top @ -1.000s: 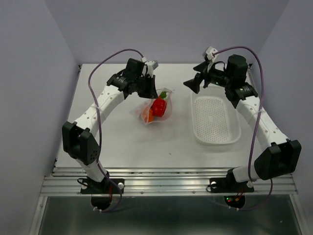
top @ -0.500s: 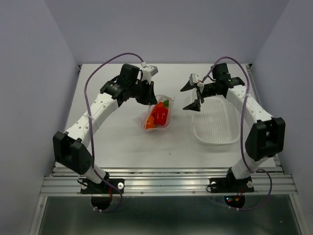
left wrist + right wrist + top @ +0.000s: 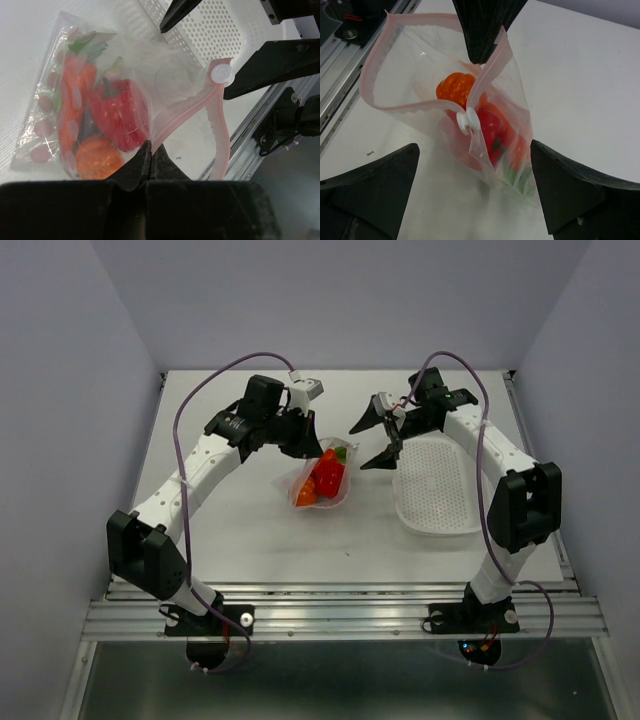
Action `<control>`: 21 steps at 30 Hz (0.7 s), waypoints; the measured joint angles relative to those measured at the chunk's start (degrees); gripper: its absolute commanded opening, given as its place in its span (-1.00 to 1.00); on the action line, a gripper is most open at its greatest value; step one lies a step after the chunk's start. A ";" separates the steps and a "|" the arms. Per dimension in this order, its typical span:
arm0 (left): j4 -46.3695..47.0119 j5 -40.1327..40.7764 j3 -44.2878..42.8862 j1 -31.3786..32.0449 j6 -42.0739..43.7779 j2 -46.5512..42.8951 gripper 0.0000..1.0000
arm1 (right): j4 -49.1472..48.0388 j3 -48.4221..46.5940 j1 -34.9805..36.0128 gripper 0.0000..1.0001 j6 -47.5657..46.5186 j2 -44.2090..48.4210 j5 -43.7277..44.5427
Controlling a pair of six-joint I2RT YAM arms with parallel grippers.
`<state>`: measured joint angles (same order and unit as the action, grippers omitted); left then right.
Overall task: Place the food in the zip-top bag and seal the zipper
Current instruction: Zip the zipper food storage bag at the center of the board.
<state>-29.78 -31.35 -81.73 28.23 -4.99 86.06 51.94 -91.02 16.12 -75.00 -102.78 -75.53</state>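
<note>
Left claw (image 3: 303, 443), in the top view, is clamped on the far-left corner of the clear plastic zip-top bag with pink dots (image 3: 322, 480). That bag is held up above the white counter (image 3: 250, 530), near the middle from front to back and about midway between the left and right edges. The right claw (image 3: 366, 444) hangs just right of the bag, jaws spread wide and gripping nothing. The white perforated oval basket (image 3: 440, 495) sits nearer the right edge.

From the left wrist, the left claw (image 3: 148, 147) pinches the thin pink-red zipper (image 3: 180, 117) at one end of the bag's mouth. The food is inside: a red plastic toy pepper (image 3: 120, 115), an orange round toy fruit (image 3: 97, 160) and a red-orange toy carrot with a green top (image 3: 75, 100). The small white round slider tab (image 3: 221, 74) sits at the other end, and the mouth gapes between.

From the right wrist, the right claw's spread fingers (image 3: 370, 190) flank the slider tab (image 3: 466, 121) without touching it.

Filling looks finished, so sealing is the step in hand. Next, the right claw should close on the slider tab and draw it along the zipper toward the left claw's pinch, while that pinch holds the mouth taut.
</note>
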 measured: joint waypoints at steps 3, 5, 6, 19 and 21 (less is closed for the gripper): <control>0.44 -0.20 0.52 -0.02 -0.02 -0.20 -1.00 | -3.13 0.02 2.10 0.66 3.37 0.00 0.35; 0.48 -0.39 0.72 -0.02 -0.02 -0.42 -1.00 | -4.76 0.04 3.26 0.40 5.20 0.00 0.70; 0.52 -0.46 0.72 -0.02 -0.02 -0.46 -1.00 | -5.44 0.04 3.63 0.30 5.77 0.00 0.83; 2.10 -0.96 2.56 -0.13 -0.11 -2.14 -1.00 | -9.07 0.04 3.85 -0.17 9.70 -0.92 1.57; 2.56 -0.96 2.64 -0.13 -0.17 -2.16 -1.00 | -9.07 0.04 3.85 -0.37 10.10 -1.46 1.46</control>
<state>-27.22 -32.32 -79.09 28.10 -5.17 83.90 42.87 -90.98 19.97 -64.90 -104.25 -74.06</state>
